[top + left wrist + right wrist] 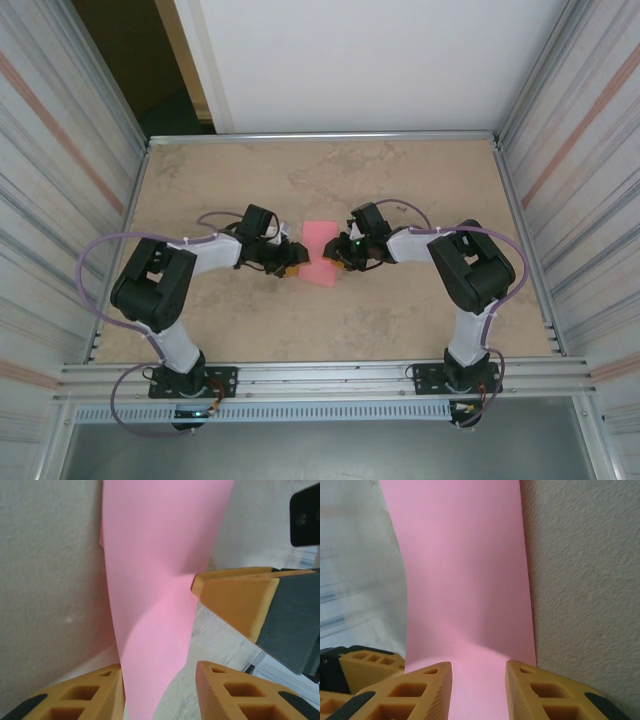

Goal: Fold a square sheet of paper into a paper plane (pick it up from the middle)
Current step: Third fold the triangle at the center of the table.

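Right now the square sheet of paper (320,250) sits mid-table, between the left gripper (291,268) and the right gripper (341,262), which meet at its near half. Both sets of jaws stand part-open, and I see the curved pink sheet running between each pair of fingers. The left wrist view adds the right gripper's orange finger (235,600) at the sheet's edge.
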### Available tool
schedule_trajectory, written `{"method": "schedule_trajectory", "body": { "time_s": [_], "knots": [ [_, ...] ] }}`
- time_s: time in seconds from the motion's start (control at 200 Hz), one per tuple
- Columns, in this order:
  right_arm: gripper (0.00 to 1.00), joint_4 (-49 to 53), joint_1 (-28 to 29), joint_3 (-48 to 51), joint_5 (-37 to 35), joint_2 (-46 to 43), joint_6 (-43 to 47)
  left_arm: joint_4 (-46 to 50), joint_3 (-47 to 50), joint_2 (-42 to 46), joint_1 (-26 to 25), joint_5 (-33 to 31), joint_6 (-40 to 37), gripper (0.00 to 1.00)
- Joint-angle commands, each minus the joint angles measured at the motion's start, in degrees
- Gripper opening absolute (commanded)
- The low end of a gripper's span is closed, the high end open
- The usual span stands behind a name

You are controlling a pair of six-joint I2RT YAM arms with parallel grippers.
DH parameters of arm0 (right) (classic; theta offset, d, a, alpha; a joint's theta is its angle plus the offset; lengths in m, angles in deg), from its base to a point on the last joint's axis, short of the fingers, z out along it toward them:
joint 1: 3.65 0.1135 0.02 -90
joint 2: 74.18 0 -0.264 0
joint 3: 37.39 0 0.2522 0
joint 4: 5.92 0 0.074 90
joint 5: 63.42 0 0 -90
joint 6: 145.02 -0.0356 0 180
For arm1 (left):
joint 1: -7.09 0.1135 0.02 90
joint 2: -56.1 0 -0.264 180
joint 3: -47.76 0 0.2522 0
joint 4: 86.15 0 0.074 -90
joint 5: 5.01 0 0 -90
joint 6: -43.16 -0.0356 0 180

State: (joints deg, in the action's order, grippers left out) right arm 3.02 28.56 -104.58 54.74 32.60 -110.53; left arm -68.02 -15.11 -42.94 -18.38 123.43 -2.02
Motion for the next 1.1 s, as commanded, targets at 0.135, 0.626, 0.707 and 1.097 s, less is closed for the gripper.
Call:
{"method": "schedule_trajectory", "body": {
  "time_s": [0.135, 0.626, 0.707, 1.097],
  "knots": [
    [0.33, 3.4, -0.5, 2.5, -1.7, 0.2, 0.4, -0.5, -2.8, -3.3, 0.8, 0.9, -1.0, 0.35],
    [0.32, 1.9, -0.6, 3.3, -1.8, -0.7, 1.0, -1.2, -5.5, -7.0, 2.1, 1.6, -0.9, 0.2],
    [0.35, 1.4, -0.6, 3.4, -1.9, -1.2, 1.5, -1.4, -5.5, -6.9, 2.0, 1.5, -0.8, 0.17],
    [0.55, 1.6, -0.2, 1.6, -8.3, -11.6, 11.1, -3.5, -3.8, -4.2, 2.2, 0.7, 1.2, 0.02]
  ]
}}
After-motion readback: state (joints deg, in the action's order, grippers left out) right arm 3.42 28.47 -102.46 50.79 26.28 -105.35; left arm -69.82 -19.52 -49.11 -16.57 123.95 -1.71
